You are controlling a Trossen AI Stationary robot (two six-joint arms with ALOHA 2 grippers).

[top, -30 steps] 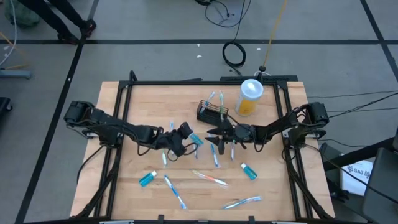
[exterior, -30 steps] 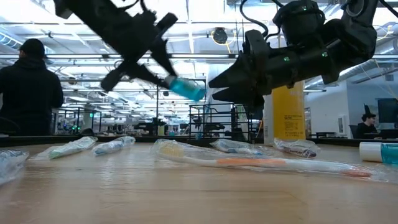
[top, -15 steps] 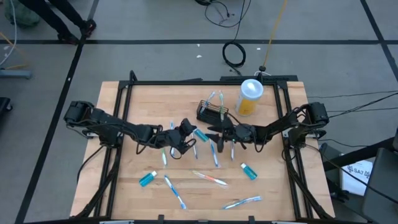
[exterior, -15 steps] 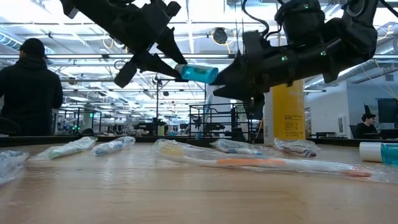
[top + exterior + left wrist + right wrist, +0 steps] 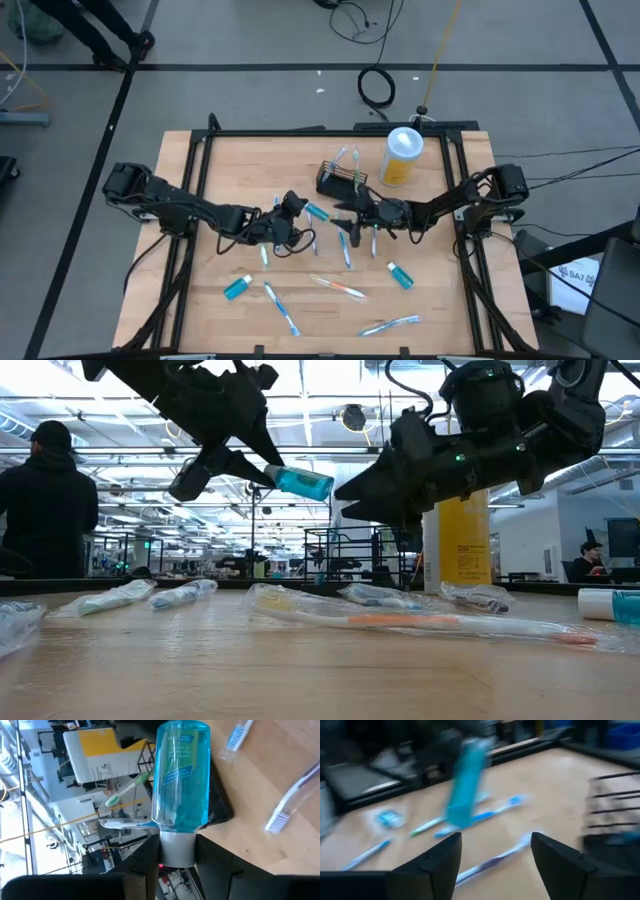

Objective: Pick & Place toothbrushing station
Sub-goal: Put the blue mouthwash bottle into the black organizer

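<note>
The black wire-mesh basket (image 5: 338, 181) stands on the table at the far middle with toothbrushes sticking up out of it; it also shows in the left wrist view (image 5: 218, 802). My left gripper (image 5: 292, 211) is above the table's middle, shut on a small clear-blue bottle (image 5: 317, 212) with a white cap, just near of the basket. My right gripper (image 5: 346, 217) is open and empty, right of the bottle's free end, with its fingers (image 5: 427, 865) pointing toward the table's left. The bottle shows blurred ahead of it (image 5: 465, 779). My left gripper pinches the bottle's white cap (image 5: 177, 848) between its two fingers, coming level from the table's left and in line with the bottle. The bottle (image 5: 300, 482) is lifted clear of the table and lies almost level, its base end toward the right gripper, slightly lower.
A yellow cup with a white lid (image 5: 403, 155) stands right of the basket. Several wrapped toothbrushes (image 5: 338, 287) and two more blue bottles (image 5: 238, 288) (image 5: 400, 275) lie on the near half of the table. People (image 5: 45, 500) stand in the room beyond.
My left gripper has carried the blue bottle up and toward the table's far edge, nearer the basket, and the bottle has turned from tipped down to almost level. My right gripper has stayed open about where it was.
</note>
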